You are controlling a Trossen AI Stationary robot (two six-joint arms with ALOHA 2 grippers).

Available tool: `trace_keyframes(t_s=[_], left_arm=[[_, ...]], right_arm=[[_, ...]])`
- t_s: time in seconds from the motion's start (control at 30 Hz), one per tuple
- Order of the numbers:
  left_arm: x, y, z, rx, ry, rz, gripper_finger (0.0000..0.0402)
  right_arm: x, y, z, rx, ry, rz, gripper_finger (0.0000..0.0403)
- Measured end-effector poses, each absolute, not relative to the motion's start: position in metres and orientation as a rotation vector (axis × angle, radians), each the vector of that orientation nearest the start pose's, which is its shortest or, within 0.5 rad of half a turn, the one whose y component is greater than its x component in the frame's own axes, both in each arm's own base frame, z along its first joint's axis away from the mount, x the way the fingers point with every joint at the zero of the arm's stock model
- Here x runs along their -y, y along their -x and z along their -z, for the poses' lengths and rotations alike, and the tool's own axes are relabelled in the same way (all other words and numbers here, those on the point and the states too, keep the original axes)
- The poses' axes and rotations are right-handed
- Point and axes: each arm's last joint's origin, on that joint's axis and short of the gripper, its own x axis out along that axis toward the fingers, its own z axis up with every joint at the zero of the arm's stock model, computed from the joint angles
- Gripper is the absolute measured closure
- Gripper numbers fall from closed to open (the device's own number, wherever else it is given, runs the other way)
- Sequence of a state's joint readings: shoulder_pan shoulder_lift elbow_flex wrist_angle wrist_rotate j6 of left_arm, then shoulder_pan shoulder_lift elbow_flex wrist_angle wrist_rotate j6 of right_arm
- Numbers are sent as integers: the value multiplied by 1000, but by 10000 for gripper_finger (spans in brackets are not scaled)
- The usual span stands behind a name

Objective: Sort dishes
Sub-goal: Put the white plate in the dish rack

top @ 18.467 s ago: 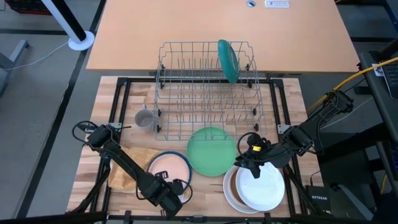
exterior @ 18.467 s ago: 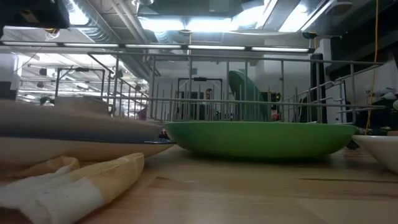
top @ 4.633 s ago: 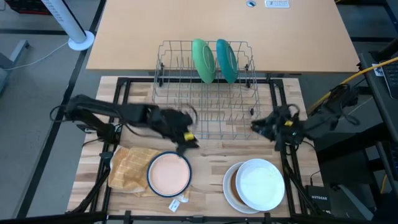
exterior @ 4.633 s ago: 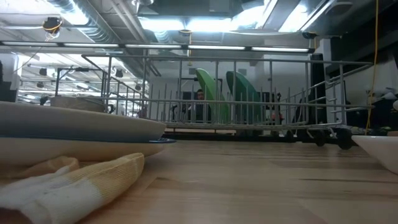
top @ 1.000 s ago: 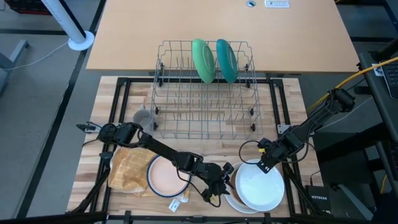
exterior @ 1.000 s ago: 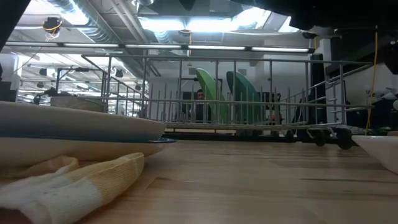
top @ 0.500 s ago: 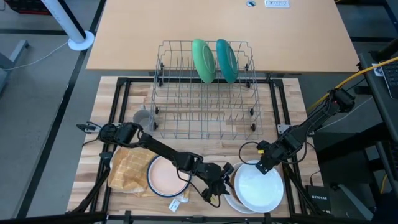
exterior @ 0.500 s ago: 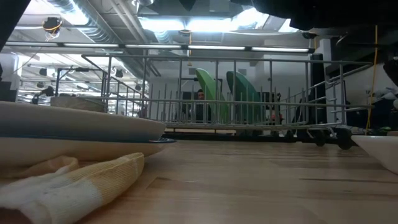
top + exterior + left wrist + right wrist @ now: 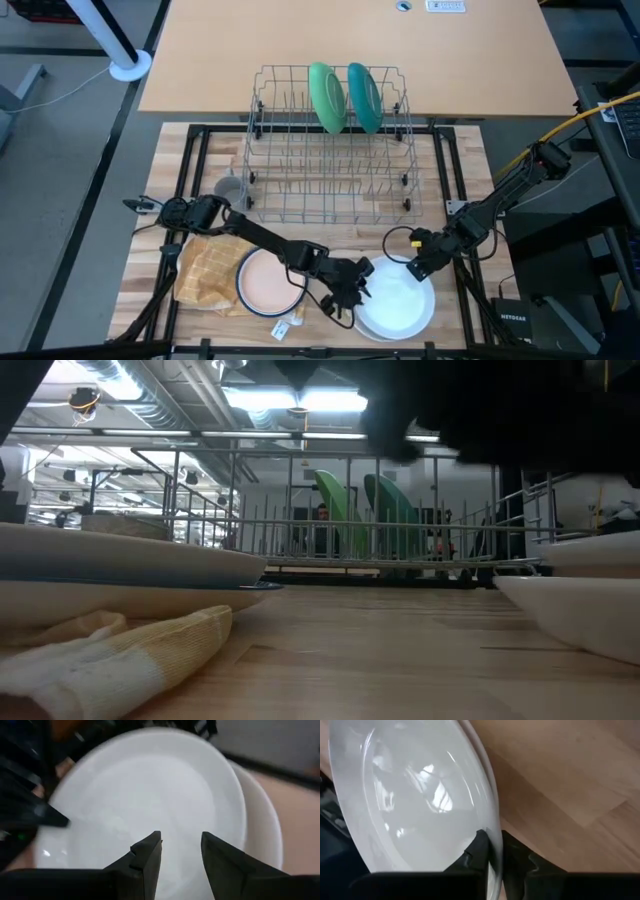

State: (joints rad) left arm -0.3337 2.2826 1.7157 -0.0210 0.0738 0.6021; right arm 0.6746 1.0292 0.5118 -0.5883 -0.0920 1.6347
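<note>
Near the wire rack, right gripper now pinching white plate rim, dragging it left over the stack (left gripper slightly spread alongside).

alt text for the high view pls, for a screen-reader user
Seen from above, the right gripper is shut on the rim of a white plate at the table's front right, while the left gripper hovers over the plate's other edge. A peach plate and yellow checked cloth lie front left. Behind, a wire rack holds a green plate and a teal plate upright.
</note>
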Motion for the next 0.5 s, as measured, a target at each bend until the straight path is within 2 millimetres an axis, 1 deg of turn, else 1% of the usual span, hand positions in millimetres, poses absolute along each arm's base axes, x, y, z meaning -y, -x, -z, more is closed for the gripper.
trace_keyframes(t_s=[0.13, 0.33, 0.5], left_arm=[[171, -477, -164, -529, -660, 585, 271], [180, -471, -170, -536, -681, 601, 271], [188, -463, -165, -593, -694, 632, 271]], right_arm=[[-108, -132, -174, -1281, -1105, 380, 371], [-107, -132, -174, -1249, -1142, 423, 375], [-107, -132, -175, -1243, -1182, 429, 376]])
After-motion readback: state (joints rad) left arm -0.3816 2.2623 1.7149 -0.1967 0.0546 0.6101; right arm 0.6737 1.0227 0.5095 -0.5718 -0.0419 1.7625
